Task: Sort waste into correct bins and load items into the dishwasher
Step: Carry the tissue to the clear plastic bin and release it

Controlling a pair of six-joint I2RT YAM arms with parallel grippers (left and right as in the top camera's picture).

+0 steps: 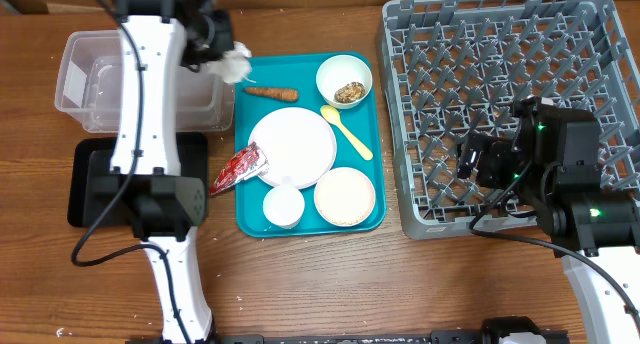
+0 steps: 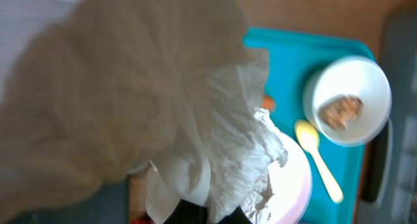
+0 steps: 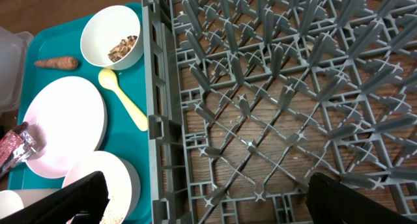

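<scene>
Wooden table: left gripper pinches the crumpled napkin beside the clear tub; right gripper hangs wide open over the rack.

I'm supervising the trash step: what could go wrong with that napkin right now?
The crumpled napkin in the left claw hangs at the rim of the clear tub, so a release here might land it on the teal tray or carrot. It also covers much of the left wrist view, hiding the tub from that camera.
</scene>
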